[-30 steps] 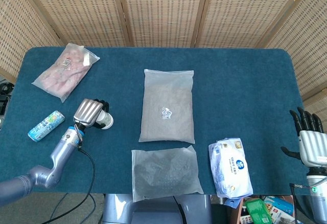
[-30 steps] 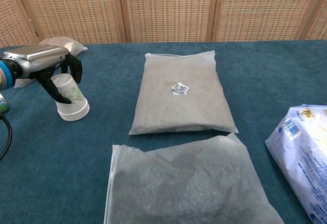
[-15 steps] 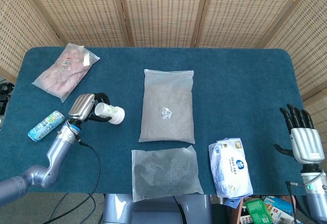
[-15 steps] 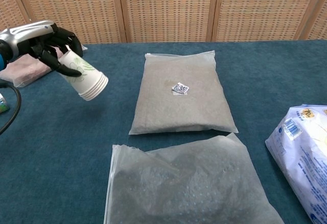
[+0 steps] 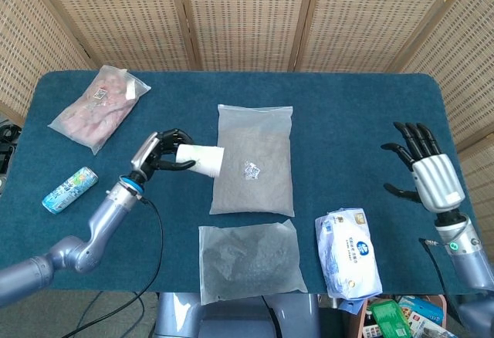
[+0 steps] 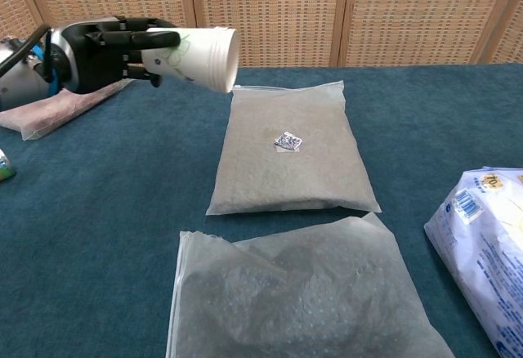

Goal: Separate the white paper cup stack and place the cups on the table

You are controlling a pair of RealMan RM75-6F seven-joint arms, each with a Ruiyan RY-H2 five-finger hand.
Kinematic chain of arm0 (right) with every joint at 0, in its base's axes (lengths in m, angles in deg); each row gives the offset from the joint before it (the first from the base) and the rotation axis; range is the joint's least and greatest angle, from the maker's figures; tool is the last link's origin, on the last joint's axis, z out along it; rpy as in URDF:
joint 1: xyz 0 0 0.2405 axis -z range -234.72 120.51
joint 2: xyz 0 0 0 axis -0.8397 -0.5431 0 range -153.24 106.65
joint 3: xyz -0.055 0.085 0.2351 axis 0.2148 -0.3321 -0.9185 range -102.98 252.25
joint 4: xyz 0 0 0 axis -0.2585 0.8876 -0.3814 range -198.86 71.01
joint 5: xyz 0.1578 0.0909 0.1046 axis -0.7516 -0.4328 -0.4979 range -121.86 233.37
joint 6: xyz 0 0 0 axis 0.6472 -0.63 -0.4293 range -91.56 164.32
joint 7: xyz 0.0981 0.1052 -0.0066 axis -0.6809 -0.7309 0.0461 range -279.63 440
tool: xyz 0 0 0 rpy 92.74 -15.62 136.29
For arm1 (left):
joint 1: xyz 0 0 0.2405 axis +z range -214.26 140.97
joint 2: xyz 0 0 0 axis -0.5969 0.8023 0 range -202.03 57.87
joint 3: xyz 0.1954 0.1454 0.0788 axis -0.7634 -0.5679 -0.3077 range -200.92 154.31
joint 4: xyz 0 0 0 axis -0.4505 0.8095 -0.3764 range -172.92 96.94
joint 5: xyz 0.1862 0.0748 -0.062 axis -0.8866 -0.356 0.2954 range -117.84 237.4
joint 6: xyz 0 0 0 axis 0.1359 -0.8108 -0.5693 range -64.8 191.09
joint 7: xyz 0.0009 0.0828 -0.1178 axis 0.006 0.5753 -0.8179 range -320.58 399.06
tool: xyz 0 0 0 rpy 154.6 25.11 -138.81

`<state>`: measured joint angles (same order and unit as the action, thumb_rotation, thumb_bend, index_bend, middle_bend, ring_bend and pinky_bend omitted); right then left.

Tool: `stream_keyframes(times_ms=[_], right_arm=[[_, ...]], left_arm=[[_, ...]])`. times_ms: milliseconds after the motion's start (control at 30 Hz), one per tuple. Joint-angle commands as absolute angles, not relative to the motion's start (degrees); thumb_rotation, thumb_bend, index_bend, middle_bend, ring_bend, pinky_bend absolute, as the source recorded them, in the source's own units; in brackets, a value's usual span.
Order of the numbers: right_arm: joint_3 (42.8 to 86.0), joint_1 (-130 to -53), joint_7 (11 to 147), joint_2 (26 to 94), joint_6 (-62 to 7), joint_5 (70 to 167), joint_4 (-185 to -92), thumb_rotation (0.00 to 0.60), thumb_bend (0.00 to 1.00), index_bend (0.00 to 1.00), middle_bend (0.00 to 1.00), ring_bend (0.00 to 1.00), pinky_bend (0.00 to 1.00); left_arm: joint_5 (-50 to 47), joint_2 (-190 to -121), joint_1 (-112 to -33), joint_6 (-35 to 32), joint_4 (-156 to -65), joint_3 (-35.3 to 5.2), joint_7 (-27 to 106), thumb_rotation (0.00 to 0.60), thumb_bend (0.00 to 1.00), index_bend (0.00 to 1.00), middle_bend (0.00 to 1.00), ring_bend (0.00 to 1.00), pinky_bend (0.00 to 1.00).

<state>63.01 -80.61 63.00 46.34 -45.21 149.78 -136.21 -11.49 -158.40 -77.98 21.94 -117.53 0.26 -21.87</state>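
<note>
My left hand (image 5: 158, 153) (image 6: 110, 51) grips the white paper cup stack (image 5: 201, 160) (image 6: 200, 58) by its narrow end. The stack is held sideways in the air, its wide rims pointing right toward the grey bag (image 5: 253, 160). A green leaf print shows on the cup wall. My right hand (image 5: 427, 174) is raised over the right side of the table with fingers spread and nothing in it; the chest view does not show it.
On the blue table (image 5: 355, 122) lie a grey padded bag (image 6: 288, 149), a bubble-wrap bag (image 5: 248, 259) (image 6: 302, 293), a tissue pack (image 5: 348, 251) (image 6: 490, 243), a pink bag (image 5: 99, 106) at far left and a can (image 5: 69, 190).
My left hand lifted the cup stack off the table, turned it sideways and carried it right toward the grey bag. My right hand rose and moved inward over the table edge.
</note>
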Motion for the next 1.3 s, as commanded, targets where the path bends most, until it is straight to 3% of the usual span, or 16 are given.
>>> stream_keyframes(times_ms=[33, 700, 1300], right_arm=[[62.38, -83.84, 60.68, 49.14, -47.53, 153.22, -131.68, 0.6, 0.16, 0.35, 0.15, 0.0, 0.0], [63.58, -95.91, 59.38, 54.77, -50.25, 161.67, -123.08, 0.6, 0.24, 0.43, 0.24, 0.0, 0.0], [64.8, -105.75, 59.7, 60.19, -46.43, 162.73, -118.54, 0.6, 0.3, 0.48, 0.3, 0.06, 0.0]], left_arm=[[-11.2, -160.62, -80.91, 25.69, -116.43, 2.27, -26.52, 0.6, 0.16, 0.5, 0.5, 0.45, 0.62], [-7.11, -165.34, -88.18, 30.86, -112.79, 4.78, -24.86, 0.6, 0.16, 0.51, 0.5, 0.45, 0.62], [-4.3, -169.96, -92.63, 32.78, -109.55, 7.15, -22.68, 0.6, 0.16, 0.51, 0.5, 0.45, 0.62]])
